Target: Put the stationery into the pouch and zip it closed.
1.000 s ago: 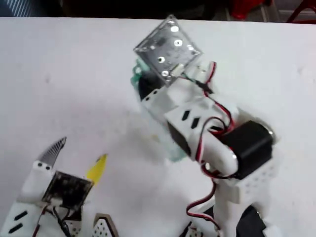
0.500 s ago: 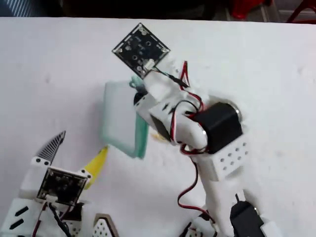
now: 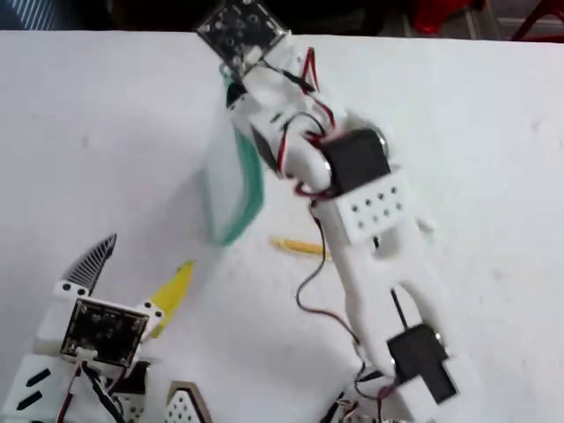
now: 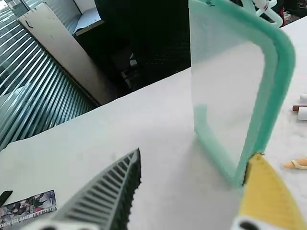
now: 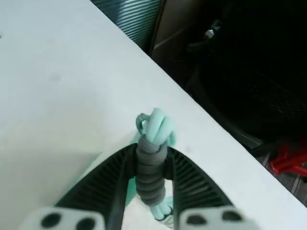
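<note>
A translucent pouch (image 3: 231, 181) with a teal rim hangs upright from my right gripper (image 3: 234, 91) near the table's far edge. Its lower corner is at or just above the tabletop. In the right wrist view the right gripper (image 5: 151, 165) is shut on the pouch's bunched teal end (image 5: 156, 123), with a grey ribbed piece (image 5: 149, 178) between the jaws. A yellow pen (image 3: 300, 247) lies on the table beside the right arm. My left gripper (image 3: 137, 275) is open at the near left, short of the pouch (image 4: 230, 91), with nothing in it.
Small stationery pieces lie on the table past the pouch: a white-and-brown piece (image 4: 301, 111) and a pale yellow one (image 4: 297, 164). The right arm (image 3: 370, 229) stretches across the middle of the white table (image 3: 106, 123). A dark drop lies beyond the far edge.
The right arm swung toward the far edge, carrying the pouch up and away with it. The yellow pen came into sight on the table. The left gripper barely moved.
</note>
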Action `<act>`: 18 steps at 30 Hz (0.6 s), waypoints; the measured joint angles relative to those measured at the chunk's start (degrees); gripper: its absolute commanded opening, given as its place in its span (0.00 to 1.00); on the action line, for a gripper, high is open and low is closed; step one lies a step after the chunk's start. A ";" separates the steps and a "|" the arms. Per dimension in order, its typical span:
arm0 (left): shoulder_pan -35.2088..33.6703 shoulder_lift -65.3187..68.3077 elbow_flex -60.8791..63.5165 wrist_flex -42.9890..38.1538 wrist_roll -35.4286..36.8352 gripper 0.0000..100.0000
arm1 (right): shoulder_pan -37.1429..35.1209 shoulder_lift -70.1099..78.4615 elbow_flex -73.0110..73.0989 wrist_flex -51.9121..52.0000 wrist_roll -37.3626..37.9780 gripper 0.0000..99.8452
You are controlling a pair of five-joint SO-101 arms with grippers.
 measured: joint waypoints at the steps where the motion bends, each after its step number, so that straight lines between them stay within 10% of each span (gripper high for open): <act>1: 0.00 0.00 0.00 0.00 0.00 0.35 | 0.00 1.05 -0.88 -0.09 0.00 0.02; 18: 0.00 0.00 0.00 0.00 0.53 0.35 | -15.03 1.58 -11.78 27.25 0.53 0.02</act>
